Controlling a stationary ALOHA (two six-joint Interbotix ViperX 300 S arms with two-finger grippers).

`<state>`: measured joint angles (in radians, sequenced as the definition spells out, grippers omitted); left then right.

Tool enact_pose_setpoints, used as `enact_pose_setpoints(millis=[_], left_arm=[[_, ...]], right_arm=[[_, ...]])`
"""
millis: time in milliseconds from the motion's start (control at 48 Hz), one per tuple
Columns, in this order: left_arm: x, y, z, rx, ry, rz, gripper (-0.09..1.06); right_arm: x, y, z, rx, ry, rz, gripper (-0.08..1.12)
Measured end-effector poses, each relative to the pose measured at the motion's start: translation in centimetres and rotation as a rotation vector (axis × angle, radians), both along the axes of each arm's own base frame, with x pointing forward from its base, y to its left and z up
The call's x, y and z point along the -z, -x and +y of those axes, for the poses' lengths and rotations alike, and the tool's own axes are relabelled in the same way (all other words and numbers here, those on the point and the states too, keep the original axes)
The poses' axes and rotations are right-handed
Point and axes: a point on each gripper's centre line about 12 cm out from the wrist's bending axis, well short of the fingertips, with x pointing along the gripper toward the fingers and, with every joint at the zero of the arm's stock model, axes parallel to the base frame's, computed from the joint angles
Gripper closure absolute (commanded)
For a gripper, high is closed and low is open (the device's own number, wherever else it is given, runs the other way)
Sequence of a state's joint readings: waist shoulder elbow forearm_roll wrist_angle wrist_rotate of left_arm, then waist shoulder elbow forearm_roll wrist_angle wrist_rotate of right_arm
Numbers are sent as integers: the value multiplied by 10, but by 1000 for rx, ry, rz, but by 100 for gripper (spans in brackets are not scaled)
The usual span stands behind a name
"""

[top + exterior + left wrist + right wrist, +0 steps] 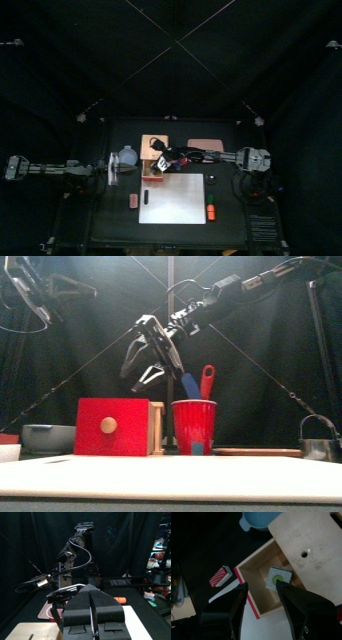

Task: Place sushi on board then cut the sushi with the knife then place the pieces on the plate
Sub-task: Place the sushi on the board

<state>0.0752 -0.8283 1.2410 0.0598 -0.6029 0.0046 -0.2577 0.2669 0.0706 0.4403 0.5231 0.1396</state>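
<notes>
On the black table [114,225], the green-centred toy sushi roll [278,577] lies mid-frame in the drawer [256,568] of the pale wooden box [308,539], so picking it up calls for the right gripper [261,587], jaws spread above, to descend and clamp; the left gripper [92,589] keeps its jaws together.

No legible text or labels anywhere

Pale bare wood, matt, on the box [114,427], with a smooth red-painted front. Glossy red plastic for the cup [194,426]. Smooth white plastic, faintly shiny, for the board [174,478]. Matt blue-grey bowl [48,437]. Shiny cutter [318,448], probably metal. Black cloth curtain [267,386] behind.
</notes>
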Motion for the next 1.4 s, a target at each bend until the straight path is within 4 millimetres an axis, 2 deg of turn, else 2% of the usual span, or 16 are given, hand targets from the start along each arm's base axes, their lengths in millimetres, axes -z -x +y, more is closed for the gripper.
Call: enact_pose_setpoints(millis=[229, 354, 458, 625, 812, 1062, 1396], left_arm=[[1, 0, 1, -4, 6, 3, 87], [0, 0, 1, -6, 6, 0, 87], [0, 0, 2, -9, 6, 0, 87], [0, 0, 2, -9, 7, -1, 87], [0, 0, 2, -10, 11, -1, 87], [1, 0, 3, -14, 20, 3, 86], [2, 1, 3, -15, 20, 3, 87]], right_arm=[[0, 6, -5, 61, 59, 172, 16], [-4, 6, 1, 112, 112, 258, 11], [0, 2, 7, 121, 153, 319, 7], [2, -11, 23, 89, 173, 328, 4], [1, -20, 26, 76, 186, 314, 3], [14, -23, 19, 98, 175, 324, 3], [22, -28, 20, 99, 168, 318, 4]])
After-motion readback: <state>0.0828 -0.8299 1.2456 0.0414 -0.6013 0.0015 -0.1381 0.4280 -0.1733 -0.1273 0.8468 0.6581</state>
